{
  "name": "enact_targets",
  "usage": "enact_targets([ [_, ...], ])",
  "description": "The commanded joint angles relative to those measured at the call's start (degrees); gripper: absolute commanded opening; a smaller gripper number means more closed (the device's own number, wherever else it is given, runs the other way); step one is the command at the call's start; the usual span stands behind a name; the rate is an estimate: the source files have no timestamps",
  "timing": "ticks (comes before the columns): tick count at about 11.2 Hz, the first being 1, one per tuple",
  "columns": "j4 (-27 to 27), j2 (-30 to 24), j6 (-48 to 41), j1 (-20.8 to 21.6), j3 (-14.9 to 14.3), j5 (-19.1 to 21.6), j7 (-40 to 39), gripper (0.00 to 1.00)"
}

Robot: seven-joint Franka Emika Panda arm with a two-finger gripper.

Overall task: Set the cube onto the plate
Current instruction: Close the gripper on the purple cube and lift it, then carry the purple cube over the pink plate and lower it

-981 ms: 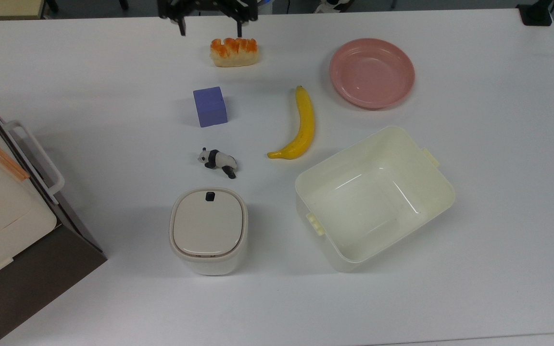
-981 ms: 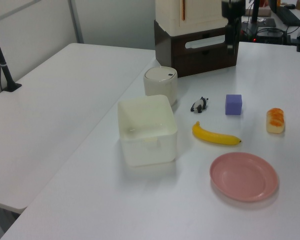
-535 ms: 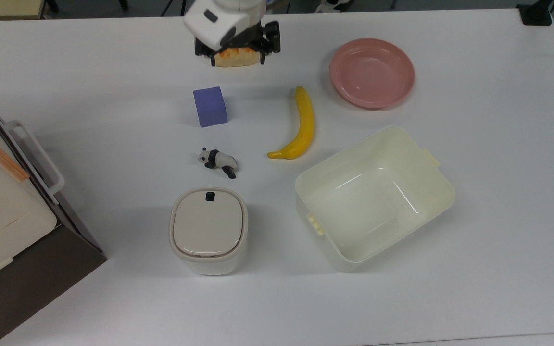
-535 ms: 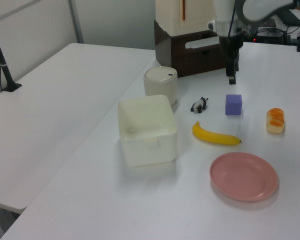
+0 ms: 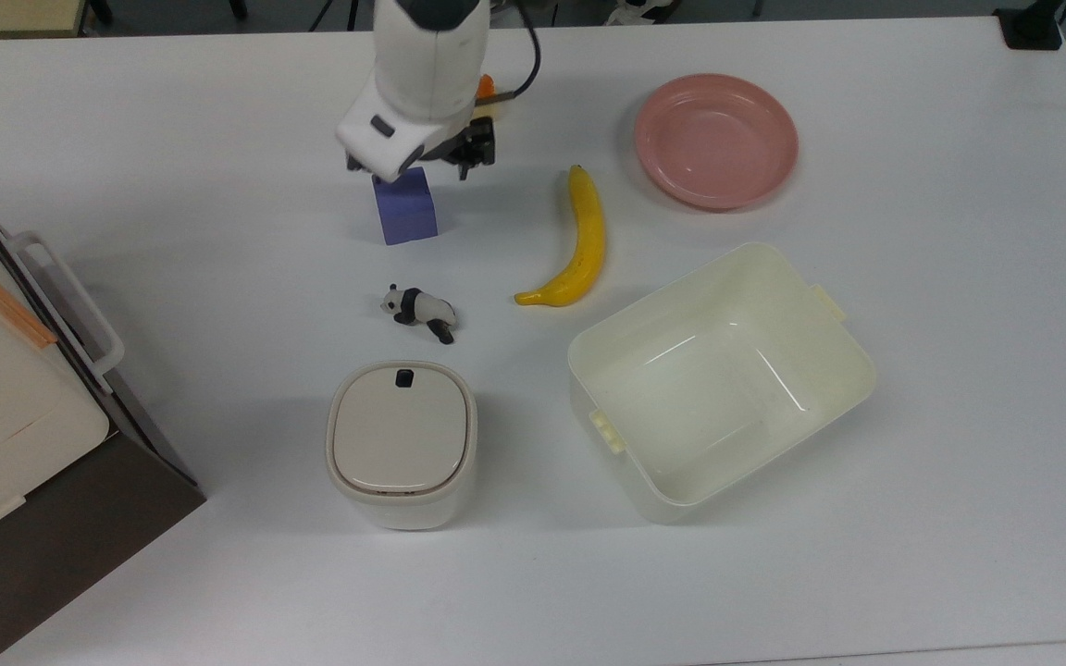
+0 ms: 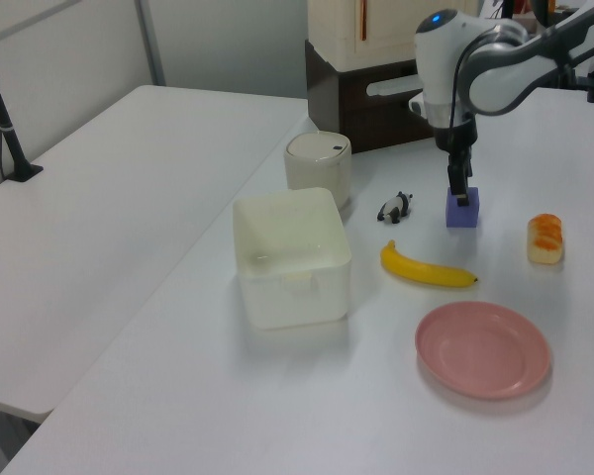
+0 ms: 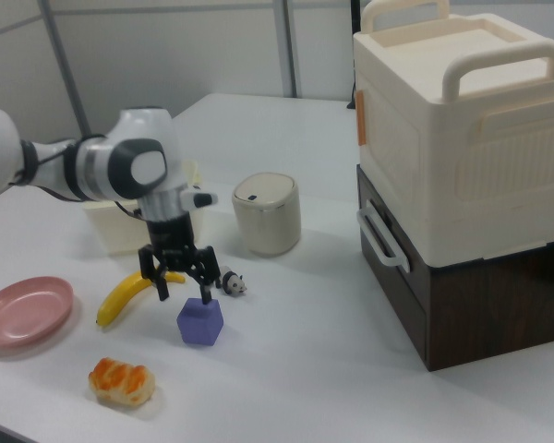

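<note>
The blue-purple cube [image 5: 406, 213] sits on the white table, left of the banana in the top view. It also shows as the cube [image 6: 462, 210] in the left view and the cube [image 7: 200, 323] in the right view. My gripper [image 7: 185, 292] hangs directly over it, open, with its fingertips just above the cube's top and spread wider than it. In the top view the gripper [image 5: 411, 166] and its white wrist cover the cube's far edge. The pink plate [image 5: 716, 141] lies bare at the top view's upper right, well apart from the cube; it shows too as the plate [image 6: 483, 348] and the plate [image 7: 23, 309].
A banana [image 5: 579, 242] lies between cube and plate. A toy panda [image 5: 418, 309] and a lidded white bin [image 5: 402, 442] sit below the cube in the top view. A cream tub [image 5: 720, 377] stands lower right, a bread roll [image 7: 120, 380] near the cube, a drawer unit [image 5: 6, 388] at the left.
The arm dropped almost straight down above the cube. Nothing on the table has moved.
</note>
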Motion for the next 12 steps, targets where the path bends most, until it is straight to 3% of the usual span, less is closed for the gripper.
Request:
enact_targets([
  [1,0.06,3.16,3.34,-1.92,-0.24,-3.03,-1.92,1.00],
  [2,0.06,3.87,3.78,-2.19,-0.15,-3.91,-1.92,0.88],
  [3,0.15,4.49,3.96,-2.11,-0.15,-4.18,-1.92,0.60],
  [5,0.15,4.84,3.96,-1.75,-0.15,-4.19,-1.92,0.25],
  [7,0.67,4.06,2.91,-0.62,0.20,-4.19,-1.13,0.23],
  [9,1.72,3.79,0.02,4.11,2.04,-4.10,1.49,0.25],
  [10,1.73,2.66,-0.69,5.87,4.05,-4.01,3.07,0.25],
  [12,1.82,-0.24,-5.33,6.68,10.72,-4.01,5.98,0.25],
])
